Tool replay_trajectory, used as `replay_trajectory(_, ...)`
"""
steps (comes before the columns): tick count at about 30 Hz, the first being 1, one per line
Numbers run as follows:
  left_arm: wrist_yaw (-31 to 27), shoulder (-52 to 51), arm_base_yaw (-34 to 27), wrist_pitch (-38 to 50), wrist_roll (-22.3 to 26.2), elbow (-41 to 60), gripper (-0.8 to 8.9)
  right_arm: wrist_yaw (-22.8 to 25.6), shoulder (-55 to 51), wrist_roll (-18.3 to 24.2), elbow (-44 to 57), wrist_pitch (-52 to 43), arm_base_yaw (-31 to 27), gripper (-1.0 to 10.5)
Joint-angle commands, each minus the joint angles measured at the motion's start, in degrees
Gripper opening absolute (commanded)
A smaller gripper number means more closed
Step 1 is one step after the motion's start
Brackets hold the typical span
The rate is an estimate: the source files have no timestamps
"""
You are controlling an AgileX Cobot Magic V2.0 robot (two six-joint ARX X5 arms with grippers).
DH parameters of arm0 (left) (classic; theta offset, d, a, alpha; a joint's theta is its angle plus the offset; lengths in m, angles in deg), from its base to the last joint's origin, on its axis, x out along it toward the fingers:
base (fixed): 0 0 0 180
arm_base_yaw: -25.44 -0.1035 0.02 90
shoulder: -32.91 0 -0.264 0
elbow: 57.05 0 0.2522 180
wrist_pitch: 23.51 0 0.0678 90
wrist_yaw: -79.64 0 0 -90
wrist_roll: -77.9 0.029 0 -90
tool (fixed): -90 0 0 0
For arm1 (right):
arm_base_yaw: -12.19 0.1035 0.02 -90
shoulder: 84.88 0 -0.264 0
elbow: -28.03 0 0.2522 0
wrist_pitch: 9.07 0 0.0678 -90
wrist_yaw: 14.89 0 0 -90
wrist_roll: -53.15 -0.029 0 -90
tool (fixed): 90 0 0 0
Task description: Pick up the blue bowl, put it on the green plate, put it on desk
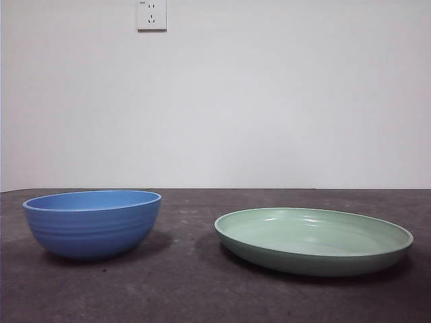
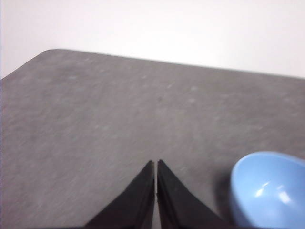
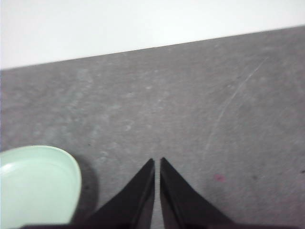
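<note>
- The blue bowl (image 1: 92, 223) sits on the surface (image 1: 188, 289) at the left, well apart from the green plate (image 1: 313, 240) at the right (both empty).
- The left tool (image 2: 156, 164), clenched on nothing, is nearer the bowl; the right tool (image 3: 157, 162), likewise clenched, hangs beside the plate.
- Both wrist views cut their dishes off at the edge; neither arm shows in front.

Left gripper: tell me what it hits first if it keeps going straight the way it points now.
Probably only the desk. The left gripper, jaws shut, points across bare tabletop; the blue bowl sits off to one side of that line, though depth is unclear.
</note>
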Motion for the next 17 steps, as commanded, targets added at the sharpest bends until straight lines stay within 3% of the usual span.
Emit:
replay_trajectory(1, 0.3, 1.1, 0.9, 1.1, -3.3, -3.6, 0.09, -0.8, 0.0, -7.1, -1.7, -0.5, 0.0, 0.1)
replay_trajectory(9, 2.4, 10.3, 4.3, -0.9, -4.5, -16.3, 0.09, -5.3, 4.2, -11.3, -12.1, 0.9, 0.0, 0.1)
replay_trajectory(17, 9.9, 23.4, 5.7, -7.4, -4.1, -32.6, 0.09, -18.1, 17.0, -10.8, -27.3, 7.8, 0.0, 0.1)
